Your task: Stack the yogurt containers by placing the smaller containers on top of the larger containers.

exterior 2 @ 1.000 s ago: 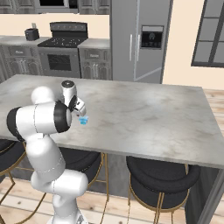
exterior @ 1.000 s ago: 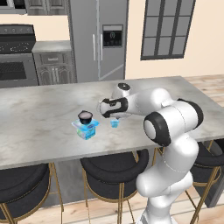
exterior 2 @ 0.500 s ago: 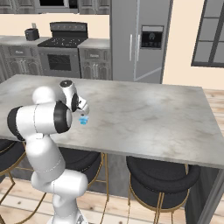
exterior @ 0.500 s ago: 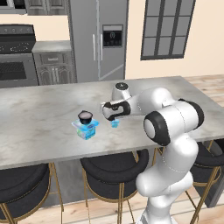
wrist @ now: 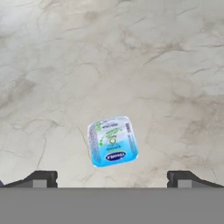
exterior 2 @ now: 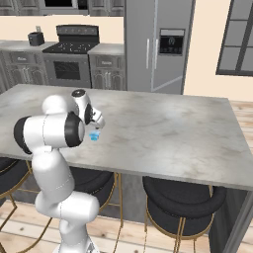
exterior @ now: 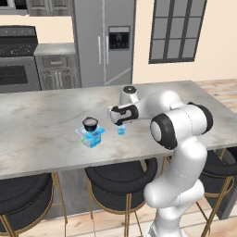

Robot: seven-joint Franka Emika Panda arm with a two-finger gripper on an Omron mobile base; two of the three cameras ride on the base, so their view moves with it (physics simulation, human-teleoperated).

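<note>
Step in hand, by my judgement: picking up the light-blue cup. The gripper hangs above it, jaws spread wide, holding nothing; it should centre, descend squarely, then close across the cup's sides. The blue pack sits well apart on the counter, already carrying the black cup. All containers appear sealed.
</note>
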